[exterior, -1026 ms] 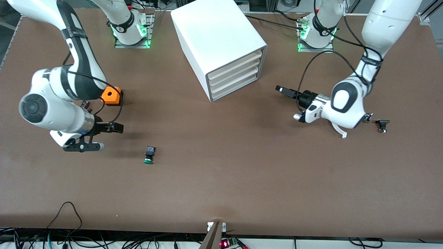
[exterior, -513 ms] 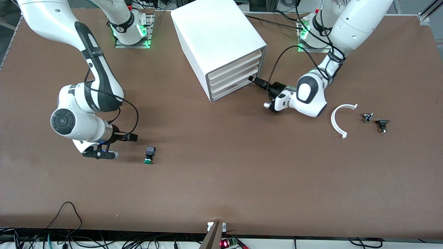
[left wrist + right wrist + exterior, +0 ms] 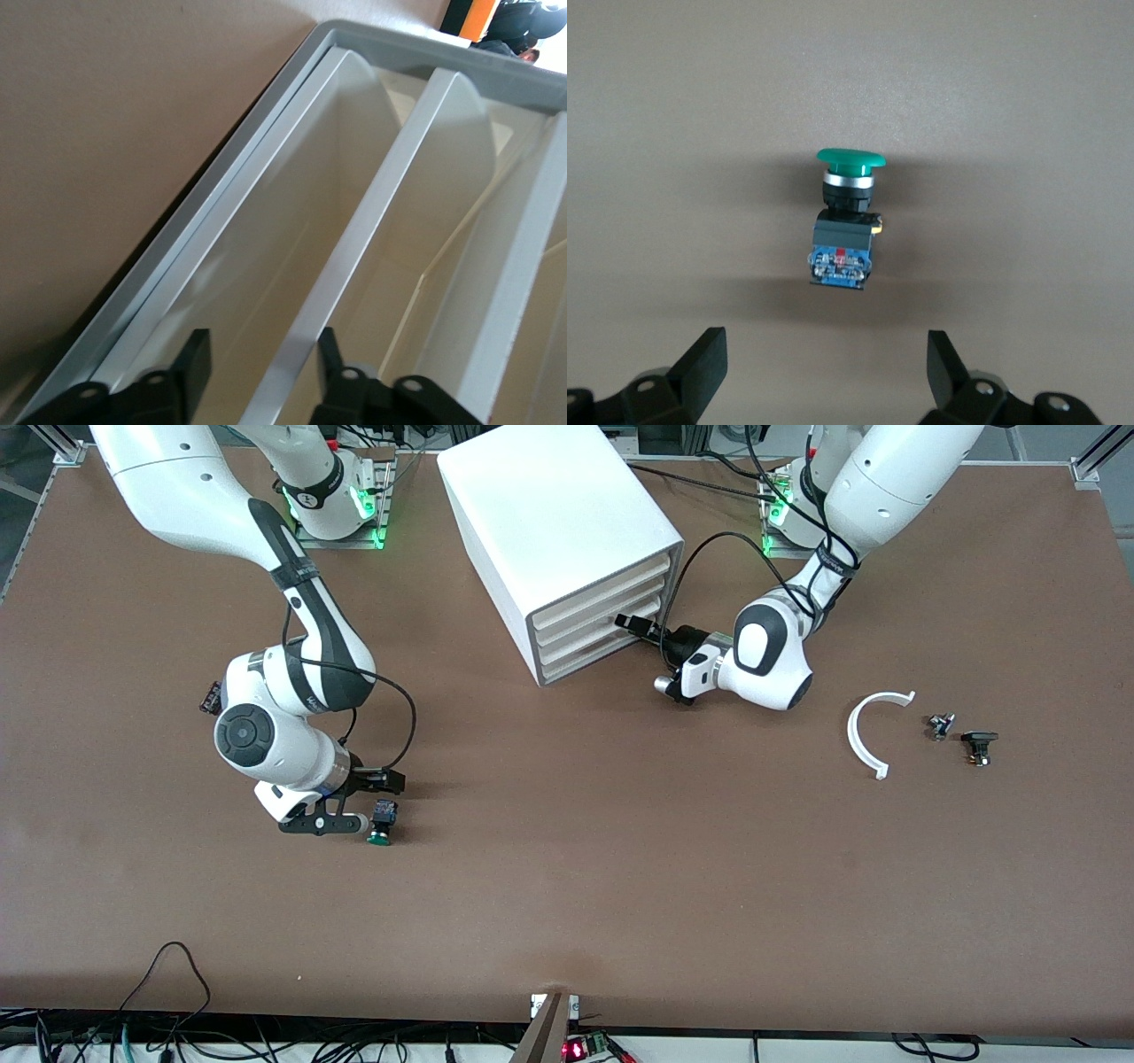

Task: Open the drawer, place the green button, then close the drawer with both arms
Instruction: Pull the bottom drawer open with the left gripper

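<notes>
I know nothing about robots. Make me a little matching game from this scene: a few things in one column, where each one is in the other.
Things:
1. left gripper
2. right gripper
3. button
4. white curved strip

Places:
A. lying on the table, near the left arm's end
B. open, at the cabinet's drawer fronts
C. lying on the table, green cap nearest the front camera
D. open, beside the button

Pairs: 1-B, 2-D, 3-C, 4-A

Robotics lab: bolted arm bases (image 3: 335, 509), brown test table (image 3: 620, 868), loose cables (image 3: 168, 992).
</notes>
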